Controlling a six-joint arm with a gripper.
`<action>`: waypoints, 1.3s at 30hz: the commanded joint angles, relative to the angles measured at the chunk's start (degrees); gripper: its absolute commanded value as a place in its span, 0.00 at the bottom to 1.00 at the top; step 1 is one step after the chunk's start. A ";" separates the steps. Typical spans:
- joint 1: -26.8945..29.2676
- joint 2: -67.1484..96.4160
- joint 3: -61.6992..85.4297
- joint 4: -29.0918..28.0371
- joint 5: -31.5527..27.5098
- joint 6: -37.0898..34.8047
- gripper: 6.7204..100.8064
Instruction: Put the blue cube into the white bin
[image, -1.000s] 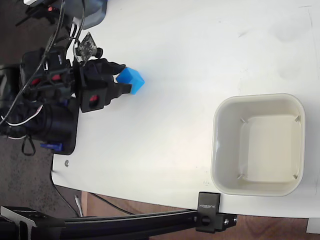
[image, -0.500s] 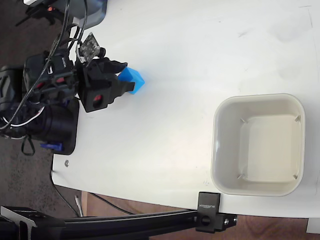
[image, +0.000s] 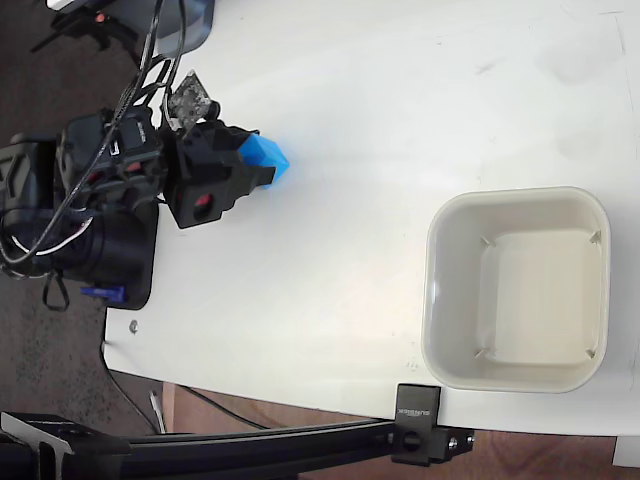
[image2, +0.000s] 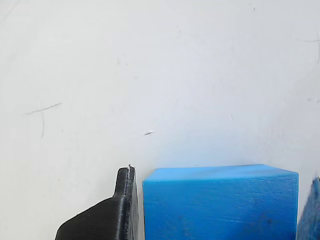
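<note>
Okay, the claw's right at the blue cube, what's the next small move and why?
Probably finish closing on the cube and lift it. In the wrist view a black finger sits right beside it, and in the fixed view the claw flanks it, far from the bin on the right.

one blue cube (image: 268, 159), one white bin (image: 440, 300)

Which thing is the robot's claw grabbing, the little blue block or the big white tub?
The blue cube. It sits between the gripper's fingers, while the white bin stands apart, empty.
</note>
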 joint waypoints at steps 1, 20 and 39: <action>0.35 0.53 -3.25 -0.44 -0.53 -0.26 0.71; -3.69 0.44 -9.84 1.58 6.86 4.92 0.46; 17.40 -32.61 -51.24 -22.50 12.83 14.24 0.49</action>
